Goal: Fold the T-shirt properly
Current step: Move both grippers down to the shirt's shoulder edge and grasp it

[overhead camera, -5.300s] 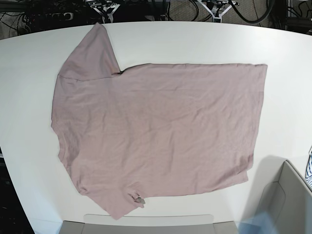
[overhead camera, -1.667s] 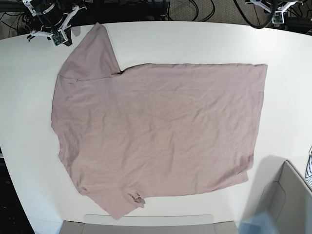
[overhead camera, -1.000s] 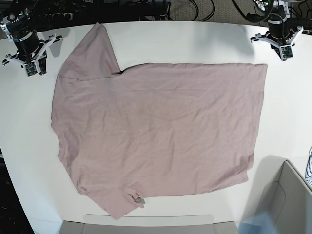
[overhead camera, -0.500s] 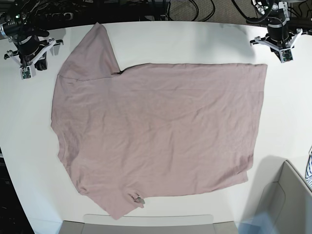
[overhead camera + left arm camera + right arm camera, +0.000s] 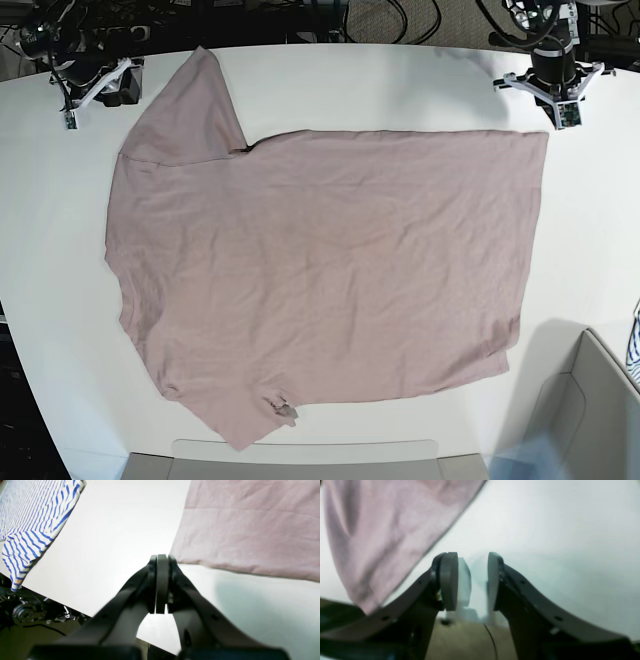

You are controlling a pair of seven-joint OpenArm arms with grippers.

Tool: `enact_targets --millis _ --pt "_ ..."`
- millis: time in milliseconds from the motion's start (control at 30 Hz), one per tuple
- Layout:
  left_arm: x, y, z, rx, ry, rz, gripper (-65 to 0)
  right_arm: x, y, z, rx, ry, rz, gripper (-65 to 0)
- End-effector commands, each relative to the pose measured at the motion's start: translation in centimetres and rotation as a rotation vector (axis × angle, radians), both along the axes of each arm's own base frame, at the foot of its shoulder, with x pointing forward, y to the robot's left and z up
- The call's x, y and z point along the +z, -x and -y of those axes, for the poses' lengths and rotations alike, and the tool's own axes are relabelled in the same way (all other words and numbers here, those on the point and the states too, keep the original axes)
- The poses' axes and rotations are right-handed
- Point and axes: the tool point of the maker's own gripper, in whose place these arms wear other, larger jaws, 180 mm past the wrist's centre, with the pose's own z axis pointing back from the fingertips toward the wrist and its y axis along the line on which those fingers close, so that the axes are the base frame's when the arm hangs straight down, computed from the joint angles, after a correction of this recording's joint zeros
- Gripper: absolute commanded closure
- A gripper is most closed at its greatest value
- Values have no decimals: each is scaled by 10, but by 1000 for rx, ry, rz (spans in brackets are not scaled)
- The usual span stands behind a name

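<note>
Two grippers at the far corners of a flat shirt

One T-shirt (image 5: 320,270) lies spread flat over most of the white table (image 5: 400,85), with bare tabletop along the far edge and down both sides. The left gripper (image 5: 556,88) hovers just past the shirt's far hem corner, its jaws pressed together on nothing. The left wrist view shows that corner (image 5: 175,555) right beside the fingertips, plus a blue-and-white striped cloth (image 5: 32,522) at the table's edge. The right gripper (image 5: 92,82) sits beside the upper sleeve, jaws narrowly parted, the sleeve (image 5: 382,535) alongside one finger; contact is unclear.
</note>
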Motion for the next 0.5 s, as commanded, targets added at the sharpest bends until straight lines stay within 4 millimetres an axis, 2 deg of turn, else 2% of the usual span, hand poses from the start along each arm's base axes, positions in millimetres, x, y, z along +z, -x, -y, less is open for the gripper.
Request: enact_targets --millis 0,67,267,467 --pt "9 -3 -2 -10 -25 23 -2 -1 -2 -7 18 -18 12 -205" --pt "10 -3 -4 -9 -30 24 -2 -8 -2 -18 23 -54 9 -205" --pt "10 -3 -4 -13 -33 23 -2 -30 3 -69 22 -237 -17 -205" --pt "8 -2 -3 -11 -28 19 -3 -46 11 -78 2 -284 -63 -205"
